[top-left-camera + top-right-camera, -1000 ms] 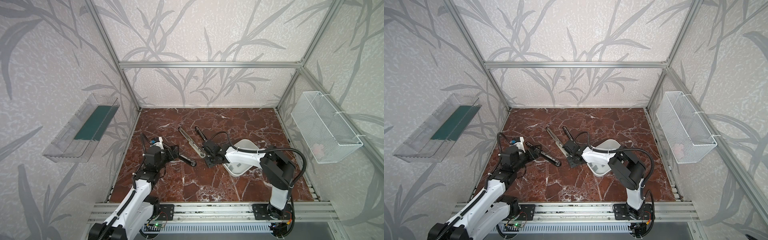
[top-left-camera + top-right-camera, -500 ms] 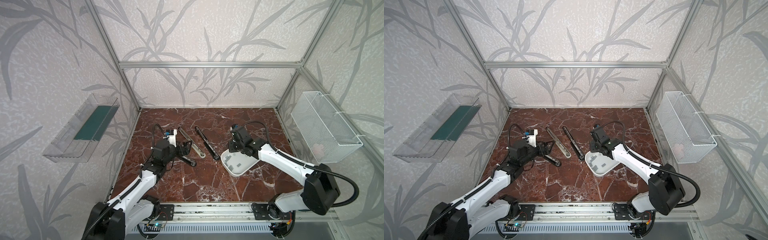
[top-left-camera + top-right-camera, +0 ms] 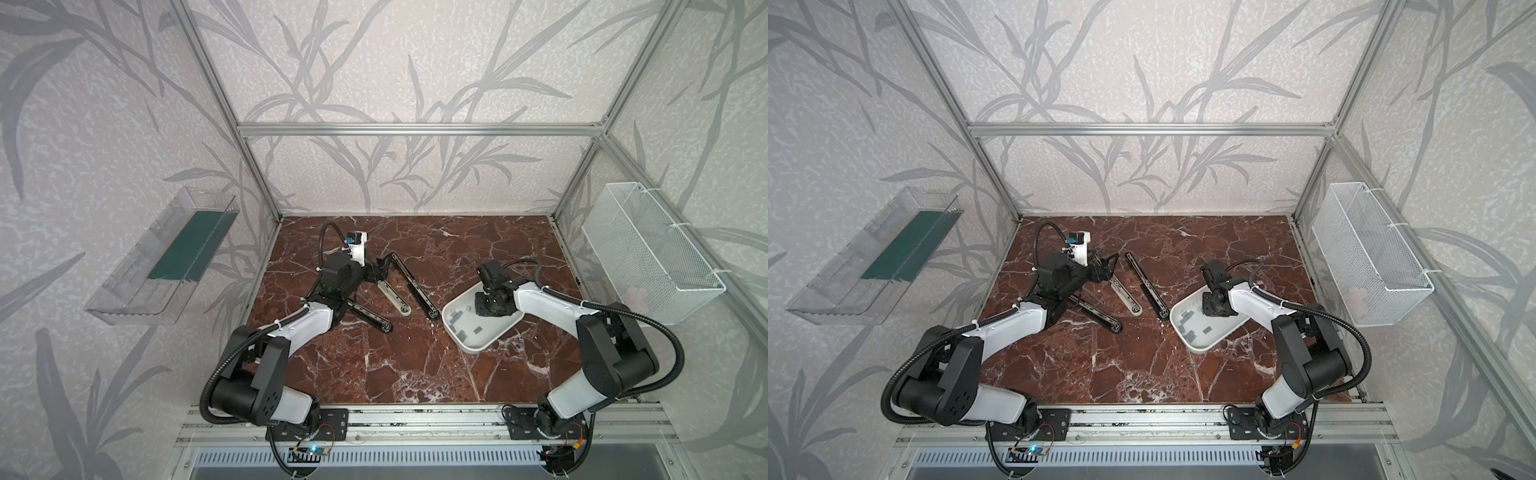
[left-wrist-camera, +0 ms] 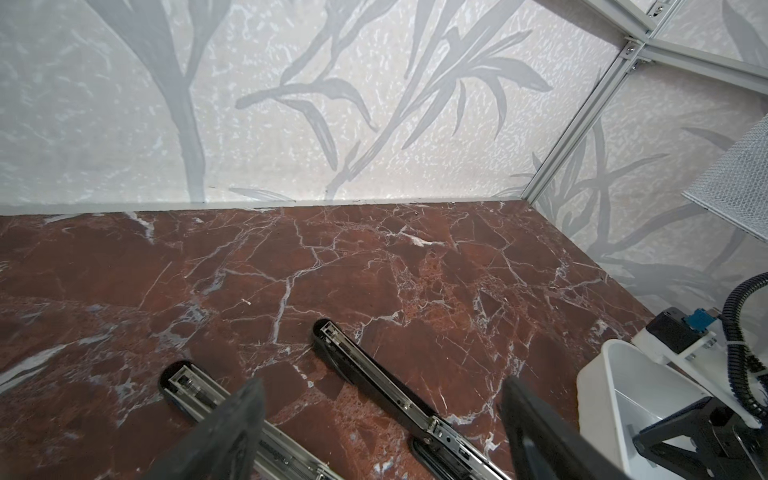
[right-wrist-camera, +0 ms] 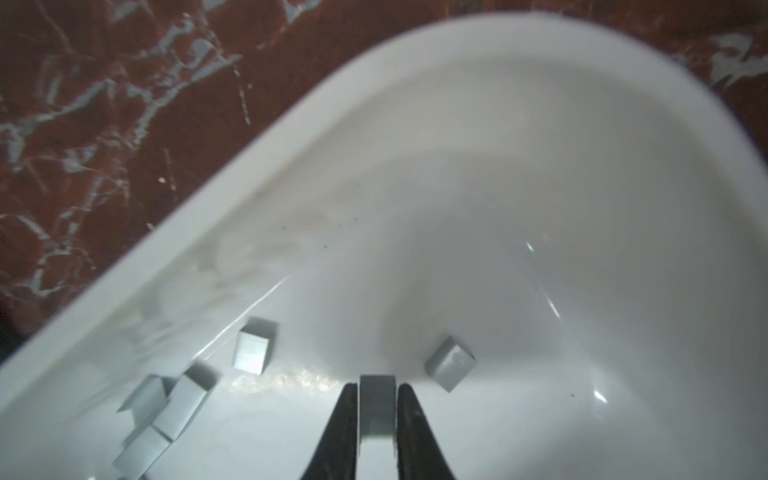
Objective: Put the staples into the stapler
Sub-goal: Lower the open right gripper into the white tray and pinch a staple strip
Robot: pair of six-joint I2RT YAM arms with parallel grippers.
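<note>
Right gripper (image 5: 377, 390) straddles one of the staples (image 5: 376, 419), clamp unclear, left gripper (image 4: 382, 382) gaping; the strip may skid on the slick tray (image 5: 415, 187)

Three staplers lie open on the table (image 3: 415, 374), left of middle. Just right of them sits a dish (image 3: 498, 328) with staples (image 3: 478, 330) inside, mostly at its left end. A basket (image 3: 648, 257) hangs beyond the right edge and a shelf (image 3: 166, 257) beyond the left.
</note>
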